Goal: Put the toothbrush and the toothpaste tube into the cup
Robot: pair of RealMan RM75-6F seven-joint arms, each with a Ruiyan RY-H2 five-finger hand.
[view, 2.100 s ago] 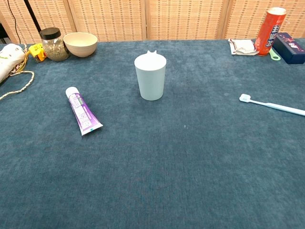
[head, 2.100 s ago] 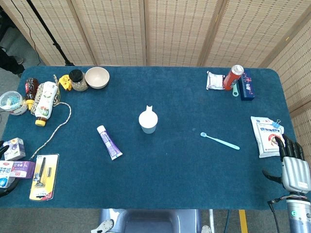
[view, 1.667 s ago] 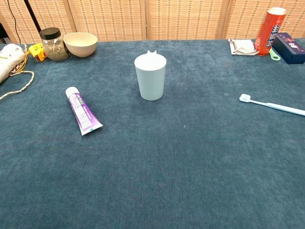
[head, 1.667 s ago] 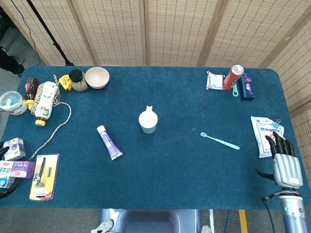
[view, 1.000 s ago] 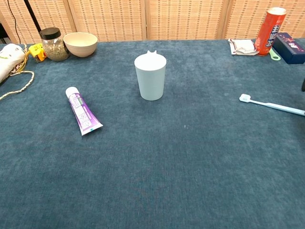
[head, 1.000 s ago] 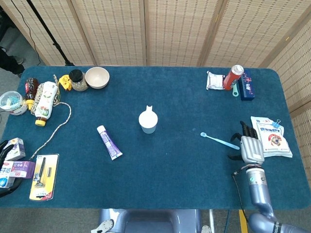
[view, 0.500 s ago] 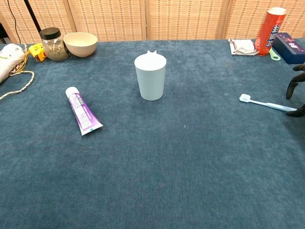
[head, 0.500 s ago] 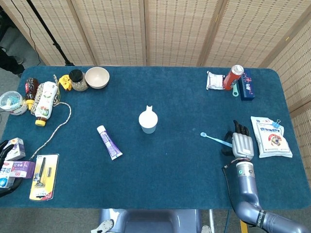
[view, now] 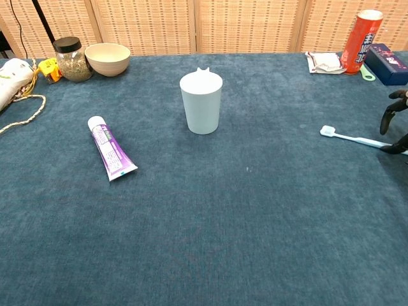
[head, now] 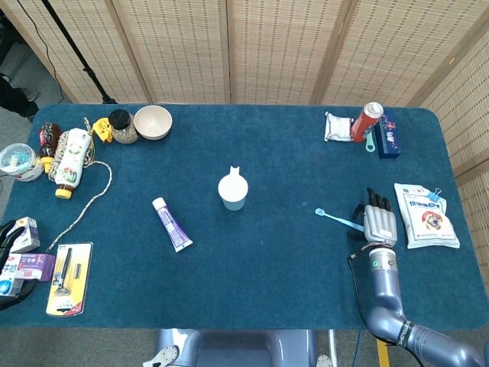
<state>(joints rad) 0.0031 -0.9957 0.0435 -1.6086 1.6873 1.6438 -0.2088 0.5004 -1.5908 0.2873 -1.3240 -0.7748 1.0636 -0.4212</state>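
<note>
We saw the right hand (head: 380,222) low over the blue table (head: 290,275), placed above the handle end of the toothbrush (head: 336,219). In the chest view only its dark fingertips (view: 390,115) entered at the right edge, curving down on either side of the handle, one tip close to or on it. We could not tell from either view whether the hand had actually closed on the toothbrush, because the palm hid the handle from above and the chest camera cut most of the hand off. The toothbrush lay flat on the cloth, its bristle head pointing toward the middle of the table.

The cup (head: 233,190) stood upright near the table's centre, well apart from the toothbrush, its pale body showing clearly in the chest view (view: 201,101). The toothpaste tube (head: 172,224) lay flat to the left of the cup, cap end away from the robot, and apart from it.

The left hand showed only partly, at the left edge of the head view.

At the far left we noted a bowl (head: 152,121) beside a dark-lidded jar (head: 121,126), and a cord (head: 88,202) trailing toward the near edge. At the far right stood a red can (head: 367,121) next to a dark blue box (head: 388,136), and a white packet (head: 425,214) lay just beside the right hand.
</note>
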